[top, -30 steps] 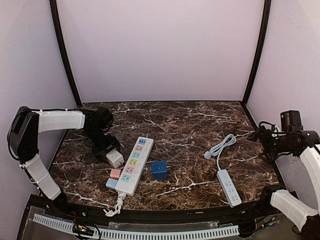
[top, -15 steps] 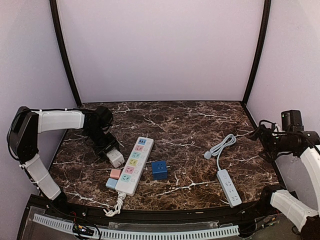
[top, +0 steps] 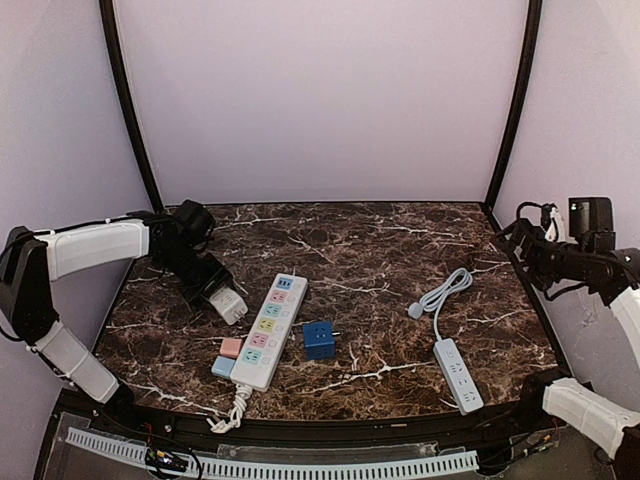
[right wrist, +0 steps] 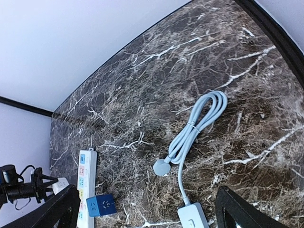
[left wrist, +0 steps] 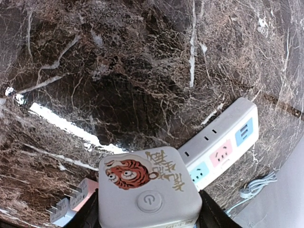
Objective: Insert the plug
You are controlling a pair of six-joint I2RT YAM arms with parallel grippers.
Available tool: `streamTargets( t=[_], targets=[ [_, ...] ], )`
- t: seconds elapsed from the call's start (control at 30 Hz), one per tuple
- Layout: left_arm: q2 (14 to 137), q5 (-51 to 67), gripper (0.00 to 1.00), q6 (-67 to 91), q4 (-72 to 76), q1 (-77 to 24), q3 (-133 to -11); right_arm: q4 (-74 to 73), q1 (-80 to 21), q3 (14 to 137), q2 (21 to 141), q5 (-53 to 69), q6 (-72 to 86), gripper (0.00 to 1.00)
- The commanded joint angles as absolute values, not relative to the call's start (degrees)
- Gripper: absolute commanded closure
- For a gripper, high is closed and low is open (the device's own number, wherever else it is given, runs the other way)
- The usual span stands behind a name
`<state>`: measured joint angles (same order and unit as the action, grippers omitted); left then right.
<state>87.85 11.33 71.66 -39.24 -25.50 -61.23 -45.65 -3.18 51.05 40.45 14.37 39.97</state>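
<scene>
Left gripper (top: 222, 298), apart a second ago, now clamps white tiger-print plug adapter (left wrist: 149, 190) left of power strip (top: 268, 330), slightly raised: grasp made, insertion pending. Right gripper (right wrist: 148, 211) stays wide apart.

The white plug (top: 231, 306) (left wrist: 149, 190) is a boxy block with rounded corners. Its face carries a tiger picture, some brown characters and one round button. It is clamped between the fingers of the left gripper (top: 218, 296) and sits tilted, at about 10 o'clock from the middle of the power strip (top: 268, 330) (left wrist: 223, 152), just beside its long edge. The power strip is long and white, with pastel sockets in pink, green, yellow and blue. It lies flat and runs diagonally from 7 o'clock to 1 o'clock, with its cord (top: 237, 406) at the 7 o'clock end.
</scene>
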Motion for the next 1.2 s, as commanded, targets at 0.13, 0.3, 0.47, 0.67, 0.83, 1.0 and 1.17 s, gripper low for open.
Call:
streamTargets(
  t=[0.13,0.3,0.47,0.67,0.83,1.0,1.17],
  targets=[
    [81.92,14.22,0.66,76.12,-42.1,-25.22,-61.4,-36.88,-23.77,59.13,54.38,-2.44,37.03,0.02],
    [79.97,14.51,0.66,77.02,-42.94,-25.22,-62.08,-31.67,-39.89,64.91,64.13,-14.24,33.09,0.02],
    [77.07,15.1,0.78,78.53,-43.21,-25.22,-61.39,-25.43,-54.09,70.83,74.75,-24.04,23.3,0.01],
    [74.19,15.14,0.99,79.67,-44.67,-25.22,-61.52,-9.83,-65.46,71.72,82.95,-26.59,9.94,0.01],
    [72.86,15.36,0.99,79.4,-46.88,-25.22,-62.25,-4.14,-73.12,75.74,91.71,-22.71,-4.25,0.01],
    [71.67,17.4,0.99,78.93,-47.37,-25.22,-62.92,-0.35,-77.49,80.29,99.1,-20.95,-10.73,0.01],
    [70.45,19.89,0.99,78.88,-47.9,-25.22,-63.41,4.6,-78.81,83.72,104.12,-18.99,-12.55,0.01]
  ],
)
